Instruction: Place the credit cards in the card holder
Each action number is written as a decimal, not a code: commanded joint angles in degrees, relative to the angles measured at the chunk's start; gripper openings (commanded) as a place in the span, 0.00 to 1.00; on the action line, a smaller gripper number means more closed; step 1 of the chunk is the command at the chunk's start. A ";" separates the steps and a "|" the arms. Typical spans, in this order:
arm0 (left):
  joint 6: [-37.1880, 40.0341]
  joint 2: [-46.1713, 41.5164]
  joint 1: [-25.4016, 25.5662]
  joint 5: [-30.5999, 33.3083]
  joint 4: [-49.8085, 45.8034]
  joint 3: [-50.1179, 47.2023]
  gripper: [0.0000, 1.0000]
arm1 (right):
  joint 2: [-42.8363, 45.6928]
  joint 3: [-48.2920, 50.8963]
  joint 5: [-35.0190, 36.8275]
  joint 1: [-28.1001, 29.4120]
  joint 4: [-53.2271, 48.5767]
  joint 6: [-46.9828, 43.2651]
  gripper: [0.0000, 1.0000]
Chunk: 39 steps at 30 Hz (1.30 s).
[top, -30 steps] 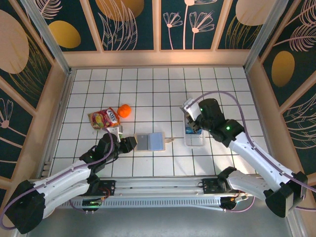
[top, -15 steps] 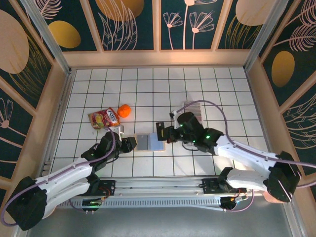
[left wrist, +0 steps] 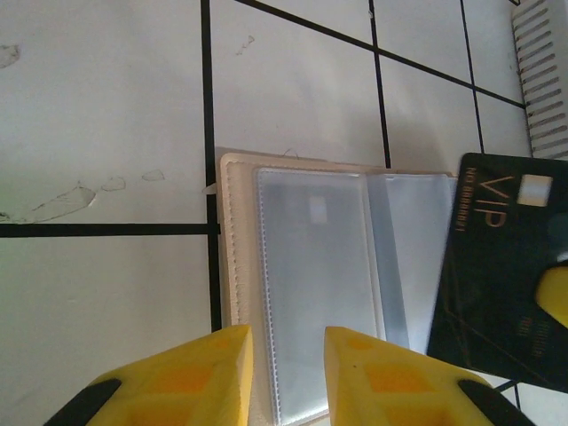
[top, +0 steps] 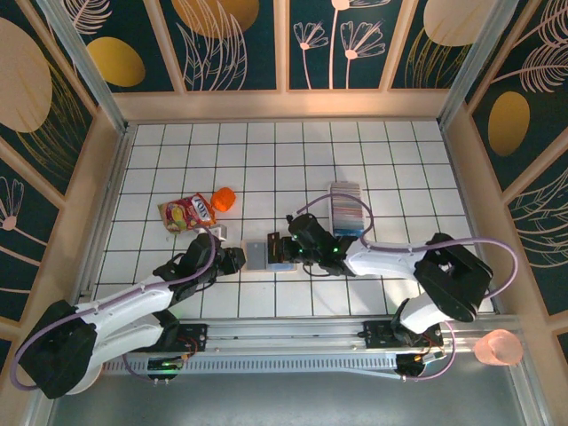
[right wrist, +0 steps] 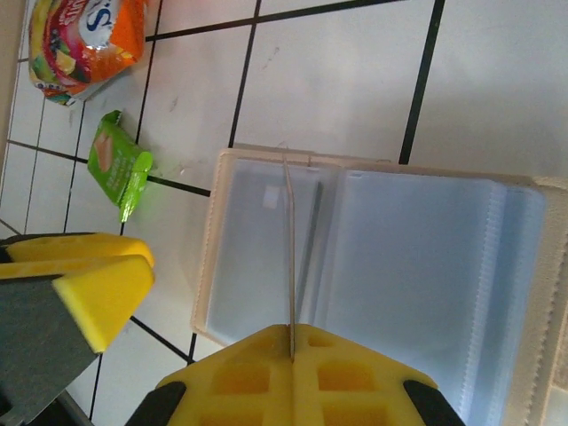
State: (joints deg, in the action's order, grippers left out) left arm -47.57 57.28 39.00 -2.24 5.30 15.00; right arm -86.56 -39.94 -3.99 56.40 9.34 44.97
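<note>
Inserting a credit card [left wrist: 488, 266] into the open card holder [left wrist: 311, 266].
Right end effector [right wrist: 291, 342] pinched it edge-on; left end effector [left wrist: 288, 355] stood narrow, ungripping; the next move likely needed sleeve alignment.

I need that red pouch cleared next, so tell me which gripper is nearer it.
Left. The left gripper sits a short way right of the pouch, at the left edge of the holder. The right gripper, pinching a card, is farther right, over the holder.
</note>
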 commanded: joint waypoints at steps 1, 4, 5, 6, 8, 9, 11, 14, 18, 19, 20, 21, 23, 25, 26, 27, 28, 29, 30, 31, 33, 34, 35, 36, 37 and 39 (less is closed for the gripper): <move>1.09 0.45 0.17 1.77 -0.73 1.34 0.26 | -2.83 0.19 0.23 -0.02 4.51 2.56 0.00; 0.65 1.30 0.19 1.74 -0.16 1.21 0.23 | -4.80 -0.72 1.09 -0.02 3.35 3.00 0.00; 0.39 1.62 0.13 1.37 0.40 1.02 0.23 | -5.09 -0.72 1.39 -0.10 3.23 3.11 0.00; 0.18 2.08 0.18 0.77 1.24 0.84 0.22 | -5.26 -0.62 1.36 -0.12 3.39 3.31 0.00; -0.43 2.86 0.12 0.16 2.22 0.60 0.21 | -5.48 -0.49 0.88 -0.11 3.49 3.77 0.00; -0.42 3.29 0.19 -0.19 2.63 0.51 0.21 | -5.48 -0.29 0.55 -0.22 3.62 4.09 0.00; -0.46 3.92 0.14 0.11 3.13 0.21 0.20 | -5.54 0.18 -0.10 -0.20 4.59 4.88 0.00; -0.27 5.14 0.12 0.65 3.53 0.02 0.20 | -5.51 0.46 -0.21 -0.24 4.69 5.75 0.00; -0.12 6.65 0.11 0.80 4.07 -0.23 0.19 | -4.85 0.95 0.04 -0.15 4.91 7.13 0.00; -0.11 7.00 0.11 0.80 4.35 -0.32 0.19 | -4.51 1.36 -0.20 -0.15 5.51 7.70 0.00; -0.15 7.25 0.17 0.65 4.53 -0.47 0.19 | -4.17 1.64 -0.26 -0.15 5.86 8.16 0.00; -0.11 7.61 0.12 0.44 4.84 -0.50 0.19 | -3.71 1.87 -0.15 -0.09 6.17 8.69 0.00; -0.07 7.98 0.16 0.25 5.03 -0.48 0.18 | -2.90 2.15 0.33 -0.06 6.12 9.22 0.00; -0.01 8.25 0.18 0.13 5.28 -0.59 0.18 | -2.25 2.39 0.89 0.02 6.04 9.56 0.00; -0.01 8.37 0.17 0.03 5.41 -0.63 0.18 | -1.97 2.50 0.99 0.07 6.12 9.82 0.00; 0.01 8.46 0.11 -0.13 5.46 -0.68 0.18 | -2.02 2.59 1.00 0.00 6.19 9.88 0.00; 0.02 8.60 0.17 -0.33 5.67 -0.81 0.18 | -2.06 2.55 1.00 0.02 6.21 10.05 0.00; 0.00 8.72 0.18 -0.42 5.90 -0.77 0.18 | -2.15 2.58 0.91 0.02 6.36 10.31 0.00; 0.08 8.86 0.15 -0.51 5.95 -0.77 0.18 | -2.29 2.58 0.75 0.10 6.66 10.44 0.00; 0.05 9.06 0.18 -0.53 6.03 -0.85 0.18 | -2.26 2.55 0.65 0.13 7.02 10.59 0.00; -0.03 9.34 0.11 -0.66 6.17 -0.91 0.17 | -2.27 2.67 0.32 0.25 7.70 10.93 0.00; -0.08 9.43 0.16 -0.81 6.21 -0.94 0.17 | -2.21 2.72 0.34 0.20 7.73 11.01 0.00; -0.07 9.52 0.16 -0.97 6.54 -1.09 0.17 | -2.26 2.75 0.51 0.20 7.92 11.21 0.00; -0.07 9.61 0.11 -0.98 6.57 -1.16 0.17 | -2.29 2.75 0.56 0.27 8.04 11.40 0.00; -0.07 9.67 0.13 -0.99 6.52 -1.21 0.16 | -2.37 2.83 0.56 0.25 8.17 11.50 0.00; -0.03 9.69 0.19 -0.92 6.39 -1.29 0.16 | -2.31 2.90 0.38 0.23 8.75 11.89 0.00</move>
State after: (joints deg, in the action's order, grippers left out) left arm -47.59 66.59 39.00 -2.52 10.48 14.61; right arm -90.04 -38.00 -4.51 56.36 15.75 55.46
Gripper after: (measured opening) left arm 0.165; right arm 0.038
